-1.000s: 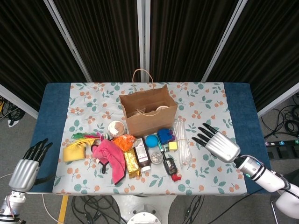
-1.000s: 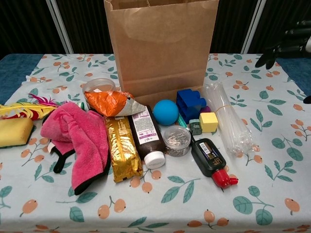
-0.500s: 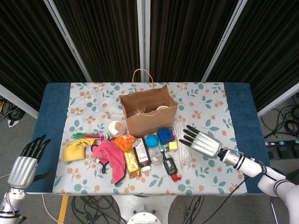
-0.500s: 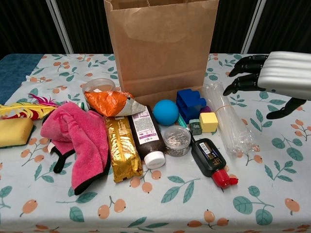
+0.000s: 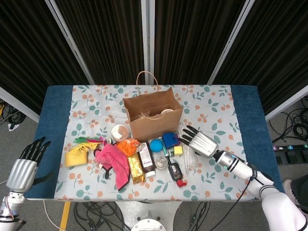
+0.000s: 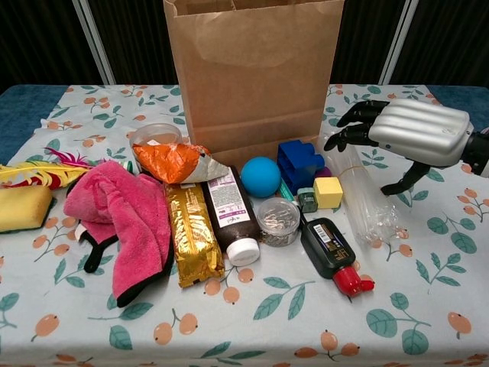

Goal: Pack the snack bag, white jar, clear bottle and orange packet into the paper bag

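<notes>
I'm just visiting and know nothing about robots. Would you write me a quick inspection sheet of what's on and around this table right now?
Surface: table under a floral cloth.
Job's things: paper bag upright, open; clear bottle lying flat; orange packet and white jar in front of the bag; gold snack bag flat.
Clutter: pink cloth, blue ball, brown bottle, yellow cube, blue block.
Hands: right hand open above the clear bottle; left hand open, off the table's edge.
Cables: on the floor at right.
Surroundings: dark curtains.
</notes>
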Controlling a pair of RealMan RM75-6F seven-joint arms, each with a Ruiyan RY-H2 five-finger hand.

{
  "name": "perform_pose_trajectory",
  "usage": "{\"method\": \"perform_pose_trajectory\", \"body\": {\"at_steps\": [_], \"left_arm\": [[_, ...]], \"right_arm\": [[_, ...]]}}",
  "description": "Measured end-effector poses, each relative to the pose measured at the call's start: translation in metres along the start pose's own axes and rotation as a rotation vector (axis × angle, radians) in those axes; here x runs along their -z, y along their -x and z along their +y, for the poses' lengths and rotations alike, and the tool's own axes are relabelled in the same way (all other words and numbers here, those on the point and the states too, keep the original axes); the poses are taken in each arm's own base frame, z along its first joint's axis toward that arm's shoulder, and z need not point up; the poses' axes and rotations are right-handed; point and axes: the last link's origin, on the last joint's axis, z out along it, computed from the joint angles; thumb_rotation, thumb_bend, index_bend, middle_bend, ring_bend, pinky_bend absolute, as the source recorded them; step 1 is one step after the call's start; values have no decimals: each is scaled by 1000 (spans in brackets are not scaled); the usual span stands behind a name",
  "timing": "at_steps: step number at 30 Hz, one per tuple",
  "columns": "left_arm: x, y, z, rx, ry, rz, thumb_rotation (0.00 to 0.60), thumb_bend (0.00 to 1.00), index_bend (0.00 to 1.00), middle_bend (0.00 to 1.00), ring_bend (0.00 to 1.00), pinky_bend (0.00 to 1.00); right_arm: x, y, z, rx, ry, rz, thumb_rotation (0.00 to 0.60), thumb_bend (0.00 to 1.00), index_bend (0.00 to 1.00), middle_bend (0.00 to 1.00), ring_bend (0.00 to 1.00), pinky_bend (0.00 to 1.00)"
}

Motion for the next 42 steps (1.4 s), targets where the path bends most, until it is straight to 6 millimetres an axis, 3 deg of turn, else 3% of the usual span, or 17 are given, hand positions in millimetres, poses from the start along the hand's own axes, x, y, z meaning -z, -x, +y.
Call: {"method": "perform_pose_trajectory", "body": {"at_steps": [15,21,29,42], "left_arm": [[0,-1,0,-5,-3,12,600,2,89,101,72,153],[1,-1,0,-2,-5,10,600,2,89,101,72,154],[2,-1,2,4,-3,8,600,2,89,101,72,154],[4,-1,6,31,-2,10,600,2,89,101,72,155]], "right_arm": [[-5,13,-8,-2,-12,-33,600,56,211,309,144,136],[-3,14,-8,10,-8,-38,600,113,291,364,194,182],[5,9,-5,19,-5,-2,600,198,463,487,321,320],[19,-11,2,14,-2,99,600,236,542,541,378,385]]}}
